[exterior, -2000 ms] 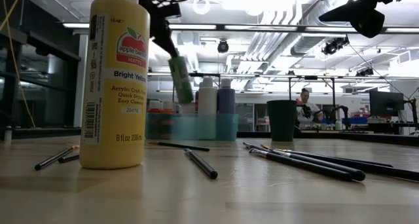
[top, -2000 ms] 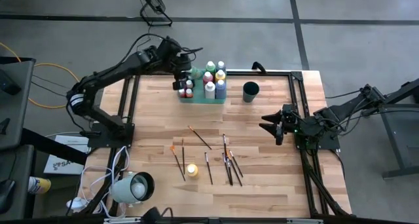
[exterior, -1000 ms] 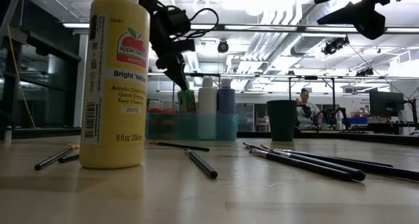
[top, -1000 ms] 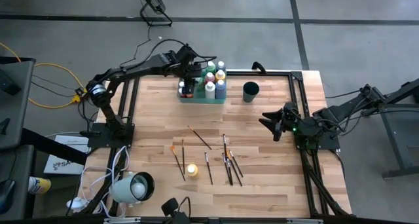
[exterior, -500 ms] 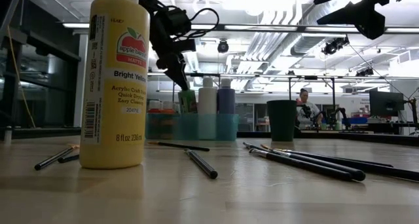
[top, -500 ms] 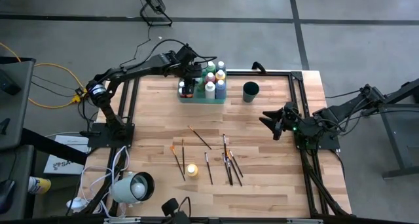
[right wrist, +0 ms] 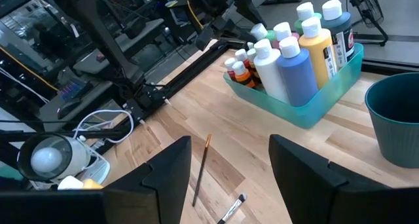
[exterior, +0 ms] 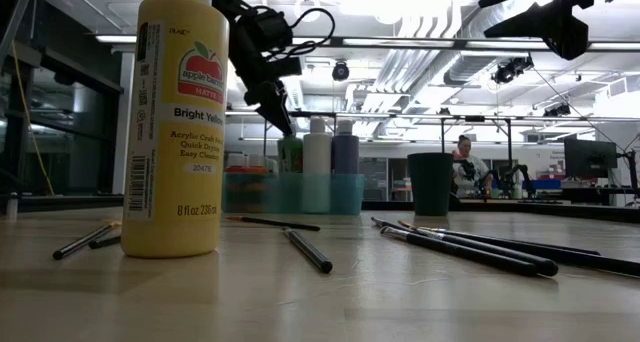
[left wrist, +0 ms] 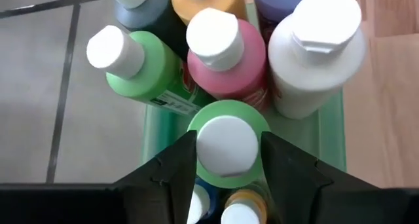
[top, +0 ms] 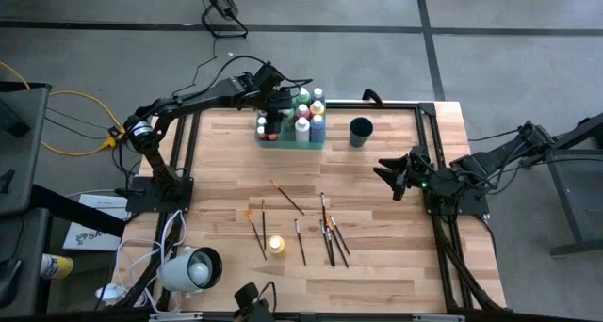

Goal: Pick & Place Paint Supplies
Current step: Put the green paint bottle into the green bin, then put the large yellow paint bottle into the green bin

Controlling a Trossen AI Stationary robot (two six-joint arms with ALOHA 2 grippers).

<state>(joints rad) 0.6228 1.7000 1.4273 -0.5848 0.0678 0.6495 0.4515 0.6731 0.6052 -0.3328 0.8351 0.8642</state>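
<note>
A green tray (top: 293, 144) with several paint bottles stands at the table's far edge, left of a dark cup (top: 360, 132). My left gripper (left wrist: 228, 152) hovers over the tray's far left part, open. Its fingers flank the white cap (left wrist: 226, 145) of a green bottle (left wrist: 228, 110) that stands upright in the tray (exterior: 290, 154). A yellow bottle (top: 276, 245) stands near the front edge among several paintbrushes (top: 326, 233) lying flat. My right gripper (top: 391, 178) waits open above the table's right side, empty. My left gripper's fingers (left wrist: 177, 168) come slanting down from the table's left onto the green bottle, one on each side of its cap. Whether they touch the cap or the shoulder, I cannot tell. The bottle stands on the tray floor among the other bottles.
A white round lamp-like object (top: 196, 268) sits off the near left corner. Bare wood lies between the tray and the brushes. In the low view the yellow bottle (exterior: 180, 122) looms close in front. A person (exterior: 465, 162) sits far behind the table.
Two seconds ago my left gripper carried the green bottle tilted above the tray's left end. It then moved down and a little to the right, and the bottle now stands upright in the tray. Over the last second my right arm has kept still; my left gripper is still moving slowly and opening.
</note>
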